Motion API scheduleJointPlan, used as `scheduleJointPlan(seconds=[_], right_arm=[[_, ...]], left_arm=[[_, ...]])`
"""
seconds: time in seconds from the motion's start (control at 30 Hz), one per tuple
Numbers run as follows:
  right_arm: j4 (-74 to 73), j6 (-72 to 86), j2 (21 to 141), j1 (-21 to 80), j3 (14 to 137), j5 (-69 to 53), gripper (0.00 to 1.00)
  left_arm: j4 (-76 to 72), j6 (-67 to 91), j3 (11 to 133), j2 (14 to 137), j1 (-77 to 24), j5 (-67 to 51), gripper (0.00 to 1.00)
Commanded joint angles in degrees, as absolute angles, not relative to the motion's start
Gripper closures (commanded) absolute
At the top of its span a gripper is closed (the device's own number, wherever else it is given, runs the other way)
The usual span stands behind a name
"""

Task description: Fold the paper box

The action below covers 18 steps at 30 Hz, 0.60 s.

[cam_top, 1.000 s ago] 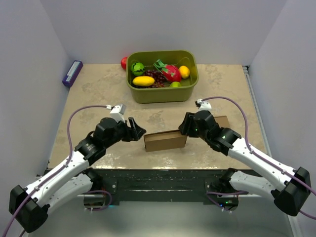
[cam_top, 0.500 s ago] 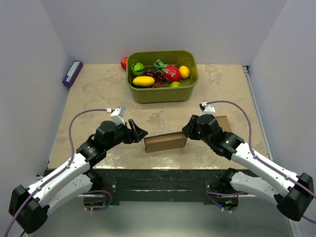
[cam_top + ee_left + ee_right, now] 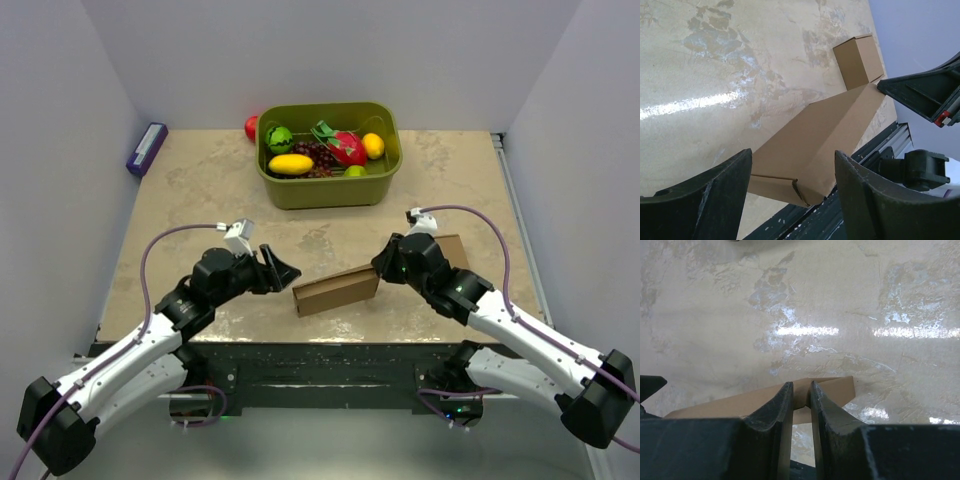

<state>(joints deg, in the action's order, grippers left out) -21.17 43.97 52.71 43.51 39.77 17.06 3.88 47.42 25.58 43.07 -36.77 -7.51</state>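
Note:
The paper box (image 3: 335, 290) is a long brown cardboard box near the table's front edge, its right end raised a little. My right gripper (image 3: 380, 268) is shut on that right end; in the right wrist view the fingertips (image 3: 788, 388) pinch the cardboard edge (image 3: 837, 390). My left gripper (image 3: 285, 270) is open, just left of the box's left end and not touching it. In the left wrist view the box (image 3: 815, 135) lies between and beyond my open left gripper (image 3: 792, 167). The small cardboard cube (image 3: 857, 60) stands behind the right arm (image 3: 452, 247).
A green bin (image 3: 330, 190) of toy fruit stands at the back middle, with a red ball (image 3: 251, 127) behind its left corner. A purple box (image 3: 147, 148) lies at the far left edge. The black table rail (image 3: 330, 360) runs just in front of the box.
The box's left end has swung toward the front and the box now sits tilted, held by the right gripper. The left gripper has shifted slightly toward the box's left end.

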Motion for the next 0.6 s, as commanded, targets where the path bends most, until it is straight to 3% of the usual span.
scheduleJointPlan(seconds=[0.0,0.37,0.57], right_arm=[[-23.8,44.1,52.9,43.7,37.6,19.2,0.80],[-24.2,43.9,53.3,43.9,38.1,19.3,0.82],[-24.5,44.0,53.3,43.9,38.3,19.7,0.83]], left_arm=[[4.5,46.8,26.4,42.5,-36.7,-8.4,0.30],[18.2,43.8,30.6,38.7,-36.7,-11.6,0.28],[15.0,51.3,27.4,35.1,-36.7,-15.3,0.22]])
